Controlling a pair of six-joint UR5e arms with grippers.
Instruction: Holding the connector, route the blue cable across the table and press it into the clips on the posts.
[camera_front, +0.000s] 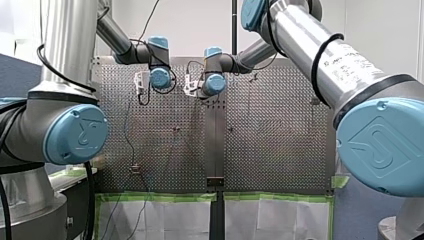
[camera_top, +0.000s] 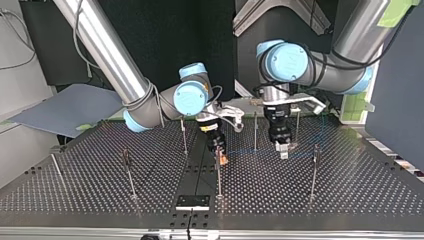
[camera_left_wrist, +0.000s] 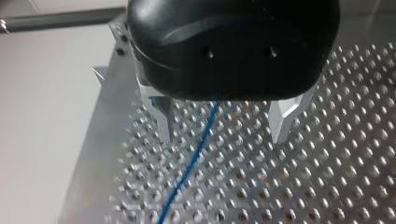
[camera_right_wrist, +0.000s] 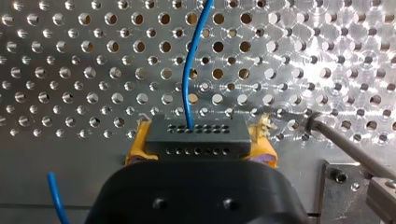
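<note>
The dark connector (camera_right_wrist: 196, 133) sits between the yellow pads (camera_right_wrist: 135, 149) of my right gripper (camera_right_wrist: 198, 140), which is shut on it. The blue cable (camera_right_wrist: 188, 70) leaves the connector and runs ahead over the perforated plate. In the top view my right gripper (camera_top: 220, 154) hangs low beside a middle post (camera_top: 218, 172). My left gripper (camera_top: 283, 148) hangs at that view's right, close to the plate. In the left wrist view its metal fingers (camera_left_wrist: 163, 121) stand open, astride the blue cable (camera_left_wrist: 196, 154) without touching it.
Several thin posts stand on the plate, among them one (camera_top: 184, 132) behind my right gripper, one (camera_top: 255, 131) between the grippers and one (camera_top: 313, 170) near the front right. A post (camera_right_wrist: 345, 149) lies close beside the connector. A dark block (camera_top: 192, 202) sits at the front edge.
</note>
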